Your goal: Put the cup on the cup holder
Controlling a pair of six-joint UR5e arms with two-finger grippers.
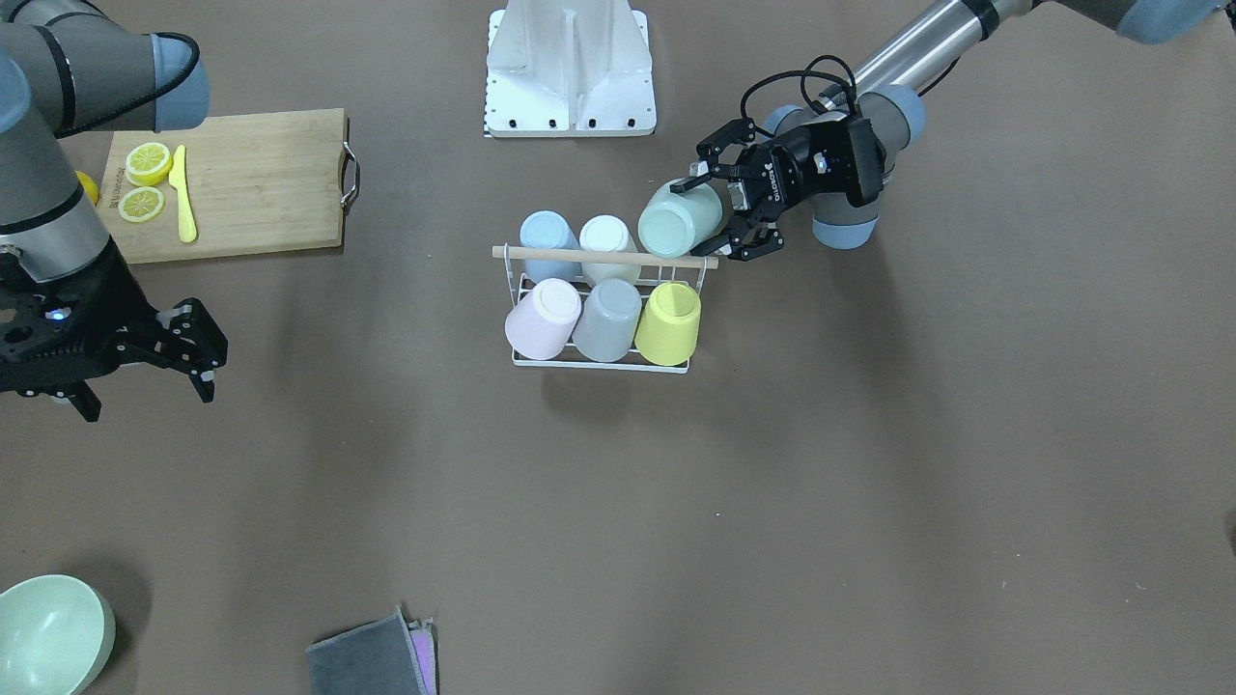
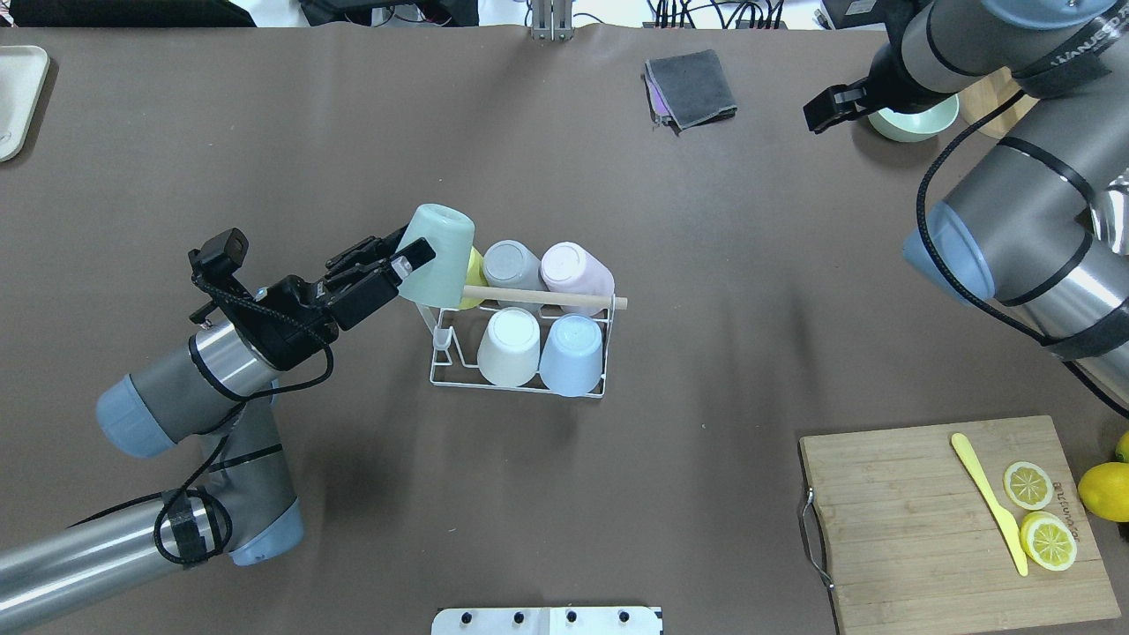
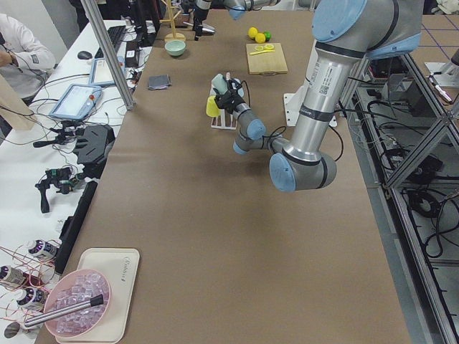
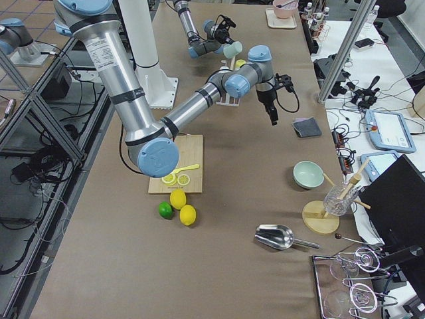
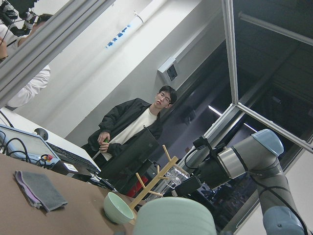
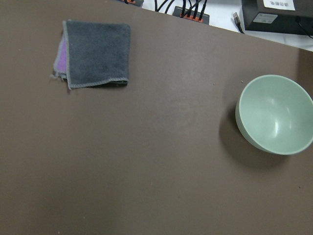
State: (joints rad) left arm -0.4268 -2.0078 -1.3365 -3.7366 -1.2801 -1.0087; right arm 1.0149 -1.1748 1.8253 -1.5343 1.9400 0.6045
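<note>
The cup holder (image 2: pixel 520 386) is a white wire rack with a pale wooden rod (image 2: pixel 547 298) across its top; it also shows in the front-facing view (image 1: pixel 601 364). Upside down on its prongs sit blue (image 1: pixel 548 241), white (image 1: pixel 606 239), pink (image 1: pixel 541 319), grey (image 1: pixel 608 319) and yellow (image 1: pixel 669 323) cups. My left gripper (image 2: pixel 388 265) is shut on a mint green cup (image 2: pixel 435 256), held tilted and upside down above the rack's end, over a bare prong (image 2: pixel 444 339). The cup shows in the front-facing view (image 1: pixel 681 217) and fills the bottom of the left wrist view (image 5: pixel 173 218). My right gripper (image 1: pixel 150 401) is open and empty, far from the rack.
A wooden cutting board (image 1: pixel 251 183) holds lemon slices (image 1: pixel 145 183) and a yellow knife (image 1: pixel 183 198). A mint bowl (image 6: pixel 275 113) and a folded grey towel (image 6: pixel 95 54) lie below my right wrist. The white robot base (image 1: pixel 570 72) stands behind the rack.
</note>
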